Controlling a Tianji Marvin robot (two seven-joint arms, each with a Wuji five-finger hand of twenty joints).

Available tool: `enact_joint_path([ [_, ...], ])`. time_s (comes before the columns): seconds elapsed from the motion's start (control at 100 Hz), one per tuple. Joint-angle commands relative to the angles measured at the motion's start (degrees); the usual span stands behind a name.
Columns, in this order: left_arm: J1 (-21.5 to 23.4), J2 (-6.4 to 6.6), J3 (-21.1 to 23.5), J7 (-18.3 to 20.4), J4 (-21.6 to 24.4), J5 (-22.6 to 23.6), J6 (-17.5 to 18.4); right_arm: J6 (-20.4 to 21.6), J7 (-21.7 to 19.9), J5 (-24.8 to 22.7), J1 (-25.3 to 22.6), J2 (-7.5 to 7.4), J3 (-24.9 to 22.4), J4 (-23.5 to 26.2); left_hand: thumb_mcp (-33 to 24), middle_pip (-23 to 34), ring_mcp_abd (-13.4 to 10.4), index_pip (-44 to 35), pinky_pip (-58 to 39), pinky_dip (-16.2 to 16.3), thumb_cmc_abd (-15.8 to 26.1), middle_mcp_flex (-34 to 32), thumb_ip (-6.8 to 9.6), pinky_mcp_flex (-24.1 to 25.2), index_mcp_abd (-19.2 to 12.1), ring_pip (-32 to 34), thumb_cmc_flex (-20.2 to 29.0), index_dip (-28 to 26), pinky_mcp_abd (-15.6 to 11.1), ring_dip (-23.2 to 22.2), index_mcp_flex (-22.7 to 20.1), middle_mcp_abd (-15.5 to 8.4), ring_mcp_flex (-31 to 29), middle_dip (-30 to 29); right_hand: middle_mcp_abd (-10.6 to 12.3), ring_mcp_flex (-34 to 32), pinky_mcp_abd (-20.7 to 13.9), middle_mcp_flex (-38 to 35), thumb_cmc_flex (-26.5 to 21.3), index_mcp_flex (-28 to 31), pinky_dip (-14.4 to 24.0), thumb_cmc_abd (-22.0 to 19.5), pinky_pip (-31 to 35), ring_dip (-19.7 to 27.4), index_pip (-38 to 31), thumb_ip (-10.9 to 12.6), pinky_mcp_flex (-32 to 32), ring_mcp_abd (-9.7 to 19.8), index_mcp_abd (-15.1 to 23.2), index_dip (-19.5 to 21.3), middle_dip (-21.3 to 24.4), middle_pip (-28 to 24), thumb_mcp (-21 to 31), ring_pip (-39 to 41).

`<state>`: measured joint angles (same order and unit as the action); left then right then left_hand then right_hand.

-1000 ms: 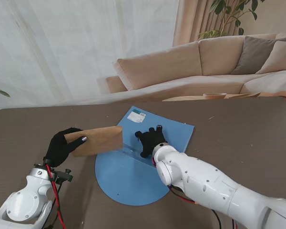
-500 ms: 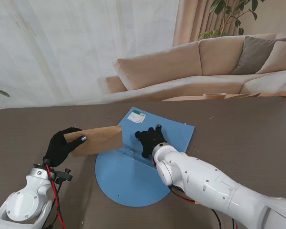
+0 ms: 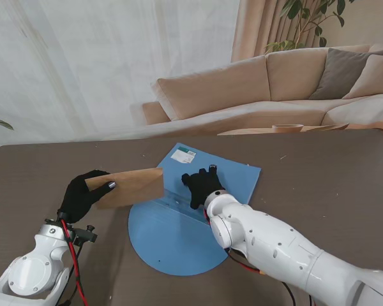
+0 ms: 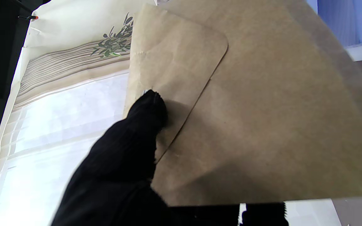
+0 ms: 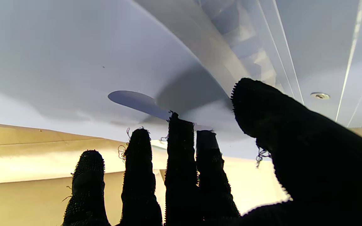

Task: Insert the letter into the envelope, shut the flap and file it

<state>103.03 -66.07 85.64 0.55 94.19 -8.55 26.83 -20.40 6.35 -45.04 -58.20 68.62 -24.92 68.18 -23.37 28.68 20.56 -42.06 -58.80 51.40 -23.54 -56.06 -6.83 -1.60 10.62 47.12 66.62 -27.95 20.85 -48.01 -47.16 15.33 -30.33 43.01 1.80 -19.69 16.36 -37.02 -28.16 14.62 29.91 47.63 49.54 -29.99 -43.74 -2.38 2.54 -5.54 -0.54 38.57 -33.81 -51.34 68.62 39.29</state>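
A brown paper envelope (image 3: 130, 186) is held off the table at the left, its right end over the edge of the blue file folder (image 3: 233, 175). My left hand (image 3: 83, 194) is shut on the envelope's left end. In the left wrist view my thumb (image 4: 146, 110) presses on the envelope's rounded flap (image 4: 174, 59), which lies folded flat. My right hand (image 3: 200, 185) rests palm down on the folder's rectangular pocket, fingers spread and holding nothing. The folder's round blue flap (image 3: 172, 236) lies opened toward me. The letter is not visible.
A white label (image 3: 184, 155) sits on the folder's far left corner. The brown table (image 3: 319, 172) extends to the right. A beige sofa (image 3: 255, 83) stands behind the table, with a plant (image 3: 306, 19) at the far right.
My right hand has crept slightly farther from me on the folder. The left hand and envelope have stayed put.
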Motion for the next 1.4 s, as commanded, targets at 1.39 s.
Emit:
enact_joint_path([
  [1.39, -2.10, 0.36, -1.13, -8.97, 0.46, 28.96, 15.88, -3.57, -2.98, 7.36, -5.71, -0.49, -14.29, 15.99, -0.60, -0.52, -2.00, -2.96, -6.03, 2.27, 2.93, 0.36, 1.77, -2.41, -4.38, 0.35, 2.12, -1.25, -0.60, -0.60, -0.47, -2.27, 0.57, 1.23, 4.22, -14.00, 2.92, -14.80, -12.54, 8.10, 5.23, -4.08, 11.43, -4.50, -7.01, -0.50, -8.10, -1.01, -3.64, -2.97, -4.15, -12.30, 6.59, 9.82],
])
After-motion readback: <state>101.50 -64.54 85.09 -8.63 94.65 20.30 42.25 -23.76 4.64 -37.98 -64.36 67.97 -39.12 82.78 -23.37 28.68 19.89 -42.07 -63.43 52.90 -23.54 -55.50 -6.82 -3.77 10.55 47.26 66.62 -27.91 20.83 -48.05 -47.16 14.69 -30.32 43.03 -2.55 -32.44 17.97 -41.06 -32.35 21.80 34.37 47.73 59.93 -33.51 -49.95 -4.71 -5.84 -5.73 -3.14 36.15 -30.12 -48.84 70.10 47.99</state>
